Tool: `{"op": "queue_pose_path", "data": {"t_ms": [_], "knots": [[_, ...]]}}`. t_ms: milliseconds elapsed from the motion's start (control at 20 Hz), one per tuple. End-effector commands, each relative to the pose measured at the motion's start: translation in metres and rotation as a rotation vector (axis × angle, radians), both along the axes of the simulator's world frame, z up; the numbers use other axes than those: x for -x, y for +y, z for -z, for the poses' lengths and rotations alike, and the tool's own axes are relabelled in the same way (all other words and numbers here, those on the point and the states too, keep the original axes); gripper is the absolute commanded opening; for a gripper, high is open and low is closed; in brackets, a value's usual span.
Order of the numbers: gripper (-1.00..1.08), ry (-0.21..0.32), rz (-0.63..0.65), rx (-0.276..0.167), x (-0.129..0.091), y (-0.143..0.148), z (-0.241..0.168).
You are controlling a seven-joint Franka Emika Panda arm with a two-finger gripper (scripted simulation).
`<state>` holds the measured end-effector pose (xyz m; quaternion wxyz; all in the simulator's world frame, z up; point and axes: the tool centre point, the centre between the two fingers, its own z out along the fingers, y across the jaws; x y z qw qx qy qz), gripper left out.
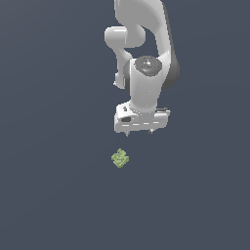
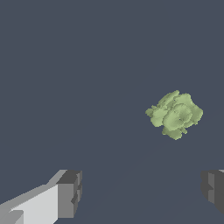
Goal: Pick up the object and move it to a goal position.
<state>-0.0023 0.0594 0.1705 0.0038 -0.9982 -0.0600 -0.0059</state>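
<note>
The object (image 1: 120,158) is a small lumpy light-green block lying on the dark grey floor, below the white arm in the exterior view. It also shows in the wrist view (image 2: 175,114), apart from the fingers. My gripper (image 1: 139,132) hangs from the white hand, above and slightly toward the exterior view's right of the block. In the wrist view my gripper (image 2: 142,190) is open and empty, its two grey fingertips (image 2: 70,192) wide apart. The block lies outside the gap between them.
The floor (image 1: 49,185) is a plain dark grey surface. The white arm (image 1: 146,44) rises out of the picture at the top of the exterior view.
</note>
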Motion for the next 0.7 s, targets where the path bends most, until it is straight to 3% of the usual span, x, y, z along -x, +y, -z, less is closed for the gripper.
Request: {"op": "queue_pose_path", "data": {"t_ms": [0, 650], "knots": [[1.00, 0.000, 0.000, 0.000, 0.0000, 0.0000, 0.0000], [1.00, 0.001, 0.007, 0.013, 0.0033, 0.0078, -0.0090]]}}
